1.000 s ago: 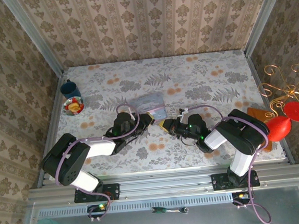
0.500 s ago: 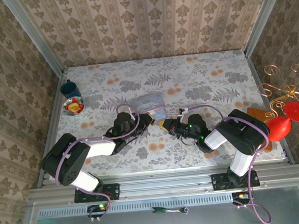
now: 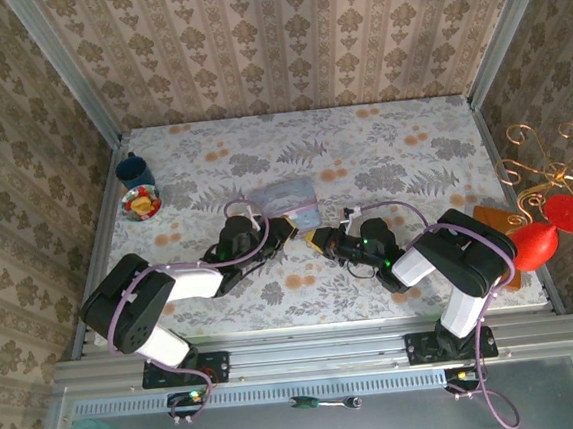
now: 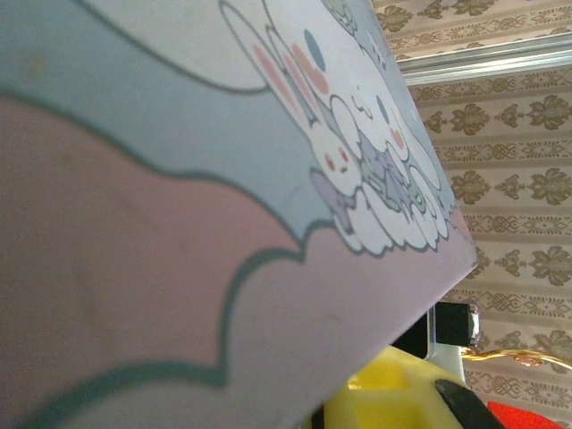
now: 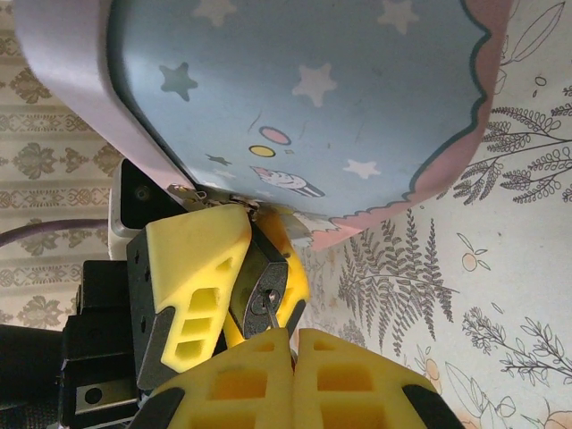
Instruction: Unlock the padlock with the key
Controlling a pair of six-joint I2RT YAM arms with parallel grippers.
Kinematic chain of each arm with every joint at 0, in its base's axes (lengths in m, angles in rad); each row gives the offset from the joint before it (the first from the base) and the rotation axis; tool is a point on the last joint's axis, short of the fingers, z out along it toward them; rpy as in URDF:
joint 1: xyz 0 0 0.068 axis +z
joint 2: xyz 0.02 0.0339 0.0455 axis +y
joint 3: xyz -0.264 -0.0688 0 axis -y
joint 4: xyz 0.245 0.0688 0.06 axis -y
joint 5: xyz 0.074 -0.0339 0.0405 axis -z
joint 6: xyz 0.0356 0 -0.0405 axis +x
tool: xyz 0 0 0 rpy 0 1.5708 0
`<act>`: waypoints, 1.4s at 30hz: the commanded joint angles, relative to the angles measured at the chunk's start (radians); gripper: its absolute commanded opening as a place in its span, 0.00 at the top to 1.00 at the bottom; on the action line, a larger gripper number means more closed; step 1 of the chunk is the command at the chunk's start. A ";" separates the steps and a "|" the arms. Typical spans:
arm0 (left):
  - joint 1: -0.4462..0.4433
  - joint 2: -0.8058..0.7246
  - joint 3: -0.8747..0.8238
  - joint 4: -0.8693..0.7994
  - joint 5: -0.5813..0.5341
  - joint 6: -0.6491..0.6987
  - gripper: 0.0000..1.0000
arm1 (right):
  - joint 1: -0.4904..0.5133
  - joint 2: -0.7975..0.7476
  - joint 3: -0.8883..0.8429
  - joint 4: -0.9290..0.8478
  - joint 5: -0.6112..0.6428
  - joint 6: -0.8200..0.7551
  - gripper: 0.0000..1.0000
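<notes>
Top external: left jaws on padlock [image 5: 261, 288], right jaws on key [image 5: 271, 315], unmoved.

I am in a small robot test booth that is dressed up to look like a room at home. The walls [image 3: 292, 43] have brown and cream wallpaper, but shiny metal posts [image 3: 63, 68] hold them up at the corners. The table [image 3: 402, 154] has a flowery cloth on it. My left arm [image 3: 163, 291] and my right arm [image 3: 451, 255] are bolted to a metal rail [image 3: 318, 350] at the near edge. Home things sit about: a blue cup [image 3: 134, 172] and a little bowl [image 3: 141, 202] of bright bits. A ratchet wrench lies on the grey ledge in front, like in a workshop.
</notes>
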 commanded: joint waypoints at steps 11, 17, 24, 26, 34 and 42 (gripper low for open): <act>-0.020 -0.002 0.009 0.099 0.022 -0.025 0.97 | -0.011 -0.020 0.022 0.034 -0.023 -0.004 1.00; -0.022 -0.008 -0.004 0.113 0.013 -0.029 0.98 | -0.031 -0.010 0.020 0.034 -0.029 -0.004 1.00; -0.023 -0.001 -0.004 0.151 0.014 -0.050 0.98 | -0.046 0.002 0.026 0.041 -0.041 0.008 1.00; -0.024 0.002 -0.001 0.166 0.017 -0.061 0.98 | -0.051 0.000 0.028 0.041 -0.043 0.008 1.00; -0.035 -0.012 0.016 0.164 0.022 -0.082 0.98 | -0.075 0.033 0.044 0.047 -0.065 0.009 1.00; -0.046 -0.020 0.027 0.163 0.021 -0.093 0.98 | -0.089 0.048 0.072 0.049 -0.090 0.005 1.00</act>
